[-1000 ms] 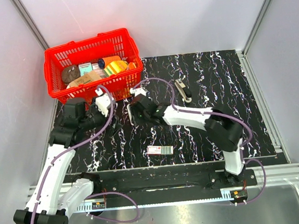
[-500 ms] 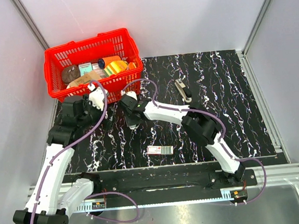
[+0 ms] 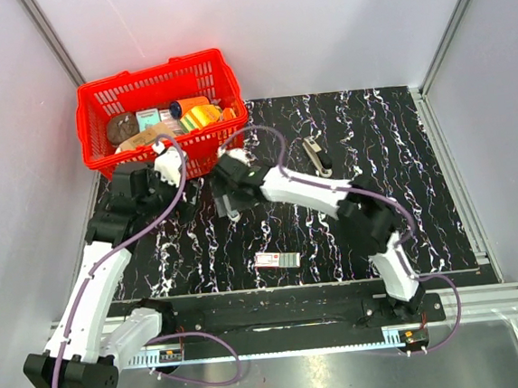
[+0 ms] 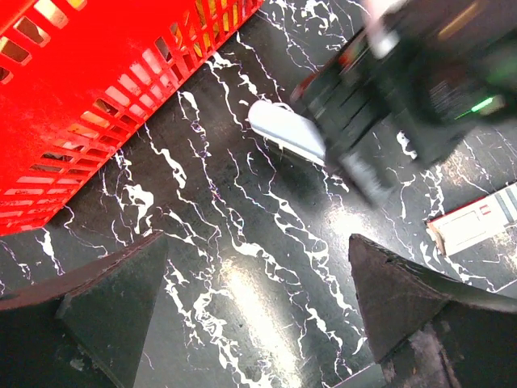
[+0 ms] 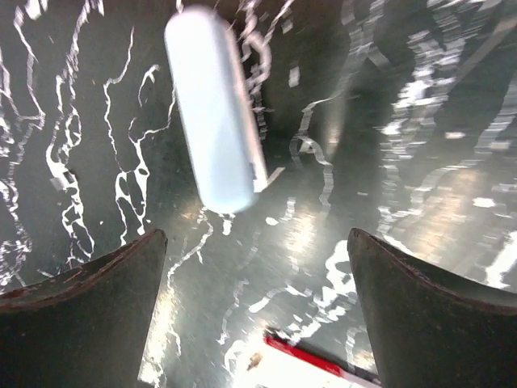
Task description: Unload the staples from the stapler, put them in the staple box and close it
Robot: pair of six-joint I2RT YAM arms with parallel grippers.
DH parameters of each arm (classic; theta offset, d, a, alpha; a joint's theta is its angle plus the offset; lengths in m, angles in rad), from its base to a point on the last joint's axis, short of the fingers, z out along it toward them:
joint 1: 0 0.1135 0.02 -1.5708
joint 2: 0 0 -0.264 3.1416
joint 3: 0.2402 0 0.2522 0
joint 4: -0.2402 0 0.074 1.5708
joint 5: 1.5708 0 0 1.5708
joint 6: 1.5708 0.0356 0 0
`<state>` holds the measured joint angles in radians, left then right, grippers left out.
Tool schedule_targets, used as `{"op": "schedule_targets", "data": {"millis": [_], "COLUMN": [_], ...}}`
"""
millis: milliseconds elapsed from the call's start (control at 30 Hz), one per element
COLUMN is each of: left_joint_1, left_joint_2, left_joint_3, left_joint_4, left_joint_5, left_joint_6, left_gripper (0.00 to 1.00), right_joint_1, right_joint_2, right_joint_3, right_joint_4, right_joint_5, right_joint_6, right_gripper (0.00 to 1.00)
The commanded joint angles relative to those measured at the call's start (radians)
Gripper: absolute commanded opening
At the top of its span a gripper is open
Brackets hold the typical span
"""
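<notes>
The stapler (image 5: 214, 113), slim with a pale blue-white top, lies on the black marbled table just ahead of my right gripper (image 5: 257, 234). That gripper is open with nothing between its fingers. In the left wrist view the stapler (image 4: 284, 129) shows as a white end poking out from under the right gripper's dark body (image 4: 404, 81). My left gripper (image 4: 257, 242) is open over bare table, a short way from the stapler. In the top view both grippers sit close together in front of the basket, left (image 3: 185, 193) and right (image 3: 227, 197). No staples show.
A red basket (image 3: 96, 95) full of items stands at the back left, close to the left arm. A flat white-and-red box (image 3: 277, 260) lies near the table's front edge. A small grey-and-black object (image 3: 315, 155) lies to the right of the grippers.
My right gripper has swung left toward the basket, opened and let go of the stapler, which now lies on the table. The left gripper has drawn back slightly and stays open.
</notes>
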<state>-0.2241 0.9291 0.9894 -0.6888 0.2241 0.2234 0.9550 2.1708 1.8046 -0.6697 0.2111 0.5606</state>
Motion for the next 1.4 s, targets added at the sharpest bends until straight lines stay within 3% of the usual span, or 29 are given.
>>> {"op": "schedule_targets", "data": {"millis": [0, 167, 467, 633, 1033, 1100, 1367], "left_joint_1": [-0.015, -0.063, -0.172, -0.175, -0.176, -0.176, -0.192], "left_joint_2": [0.019, 0.056, 0.109, 0.117, 0.134, 0.135, 0.137], "left_joint_3": [0.071, 0.101, 0.1, 0.085, 0.038, 0.035, -0.029], "left_joint_4": [0.032, 0.025, 0.04, 0.063, 0.126, 0.127, 0.239], "left_joint_5": [-0.031, -0.061, -0.155, -0.169, -0.206, -0.212, -0.276], "left_joint_6": [-0.024, -0.013, 0.016, 0.017, 0.024, 0.025, 0.001], "left_gripper": [0.99, 0.99, 0.99, 0.99, 0.99, 0.99, 0.99], "right_joint_1": [-0.126, -0.304, -0.604, -0.611, -0.625, -0.625, -0.624], "right_joint_2": [-0.29, -0.396, -0.284, -0.237, -0.065, -0.059, -0.1], "right_joint_3": [-0.088, -0.183, -0.208, -0.249, -0.143, -0.143, -0.2], "right_joint_4": [0.016, 0.033, 0.082, 0.185, 0.196, 0.203, 0.254], "right_joint_5": [0.073, 0.105, -0.007, -0.027, -0.004, -0.001, -0.054], "right_joint_6": [-0.079, -0.204, -0.329, -0.37, -0.412, -0.412, -0.367], "right_gripper": [0.99, 1.0, 0.96, 0.93, 0.8, 0.75, 0.3]}}
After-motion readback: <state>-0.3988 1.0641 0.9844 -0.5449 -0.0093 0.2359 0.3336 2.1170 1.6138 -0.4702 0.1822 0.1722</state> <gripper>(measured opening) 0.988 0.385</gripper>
